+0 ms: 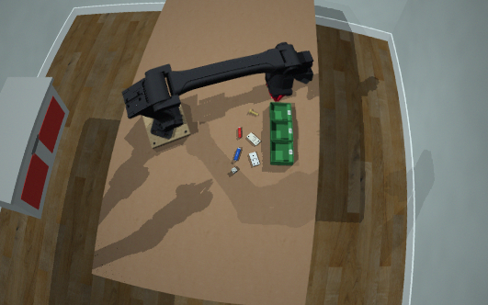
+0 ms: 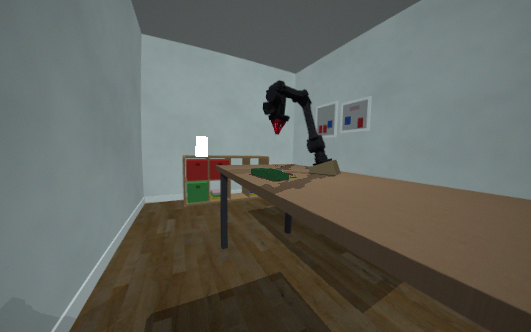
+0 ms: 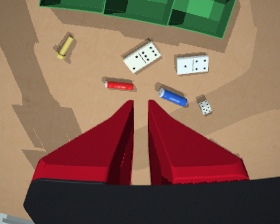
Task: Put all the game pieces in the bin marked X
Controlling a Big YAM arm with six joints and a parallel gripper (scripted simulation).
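Observation:
A white domino (image 1: 254,139) (image 3: 136,62) lies tilted on the table. A second white domino (image 1: 254,159) (image 3: 192,64) lies beside it. A small white die (image 1: 234,170) (image 3: 205,107) lies near the blue battery. Three joined green bins (image 1: 281,163) (image 2: 270,174) (image 3: 136,13) stand in a row beyond the dominoes; their labels are too small to read. The bin insides that show look empty. My gripper (image 1: 277,98) (image 2: 277,133) (image 3: 140,110) is shut with only a narrow empty gap between the red fingertips. It points down, high above the table.
A red battery (image 1: 239,132) (image 3: 119,85), a blue battery (image 1: 237,154) (image 3: 173,97) and a yellow bolt-like piece (image 1: 253,112) (image 3: 66,46) lie between the arm's base and the bins. The table's edge runs beyond the bins.

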